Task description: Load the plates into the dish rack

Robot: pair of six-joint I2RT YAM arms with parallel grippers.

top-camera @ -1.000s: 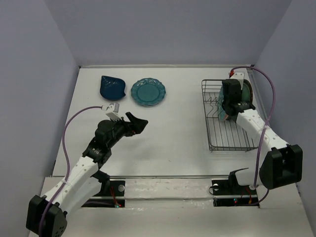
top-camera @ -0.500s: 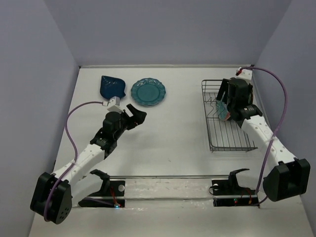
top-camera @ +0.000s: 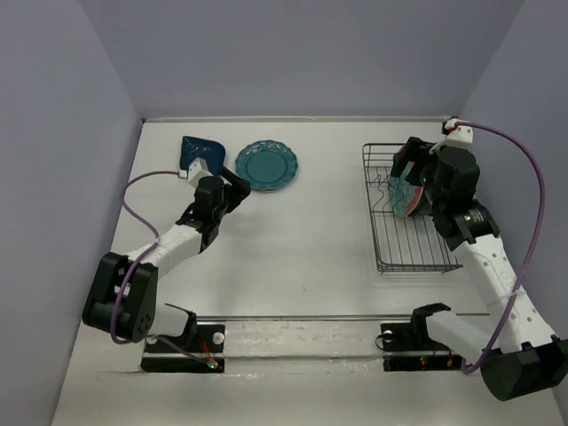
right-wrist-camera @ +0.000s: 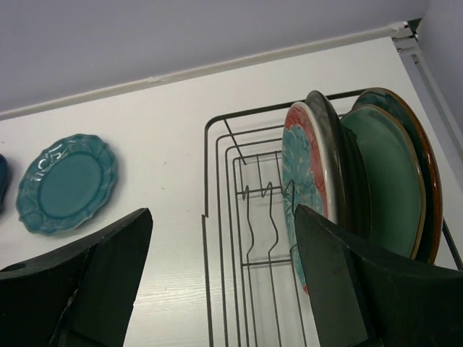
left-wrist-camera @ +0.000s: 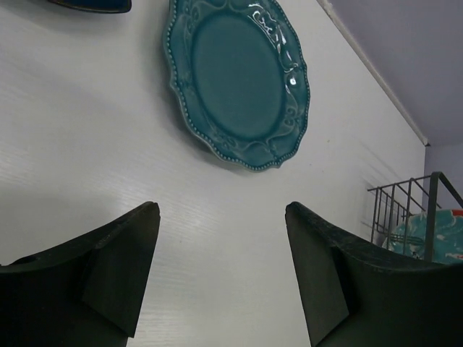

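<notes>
Your left gripper point(left-wrist-camera: 221, 213) is hovering, jaws wide, near the teal scalloped plate point(left-wrist-camera: 239, 79); your right gripper point(right-wrist-camera: 221, 213) is gaping empty, facing the rectangular black wire dish rack point(top-camera: 408, 244).

Shiny glazed teal scalloped plate point(left-wrist-camera: 239, 79) with a bumpy rim, black metal wire dish rack point(right-wrist-camera: 249, 210), glossy red plate with teal flowers point(right-wrist-camera: 296, 170), dull white table point(left-wrist-camera: 87, 159) with fine lines.

Table point(top-camera: 302, 248): rack point(top-camera: 417, 269), teal plate point(top-camera: 266, 165), perhaps navy plate point(top-camera: 189, 149).
</notes>
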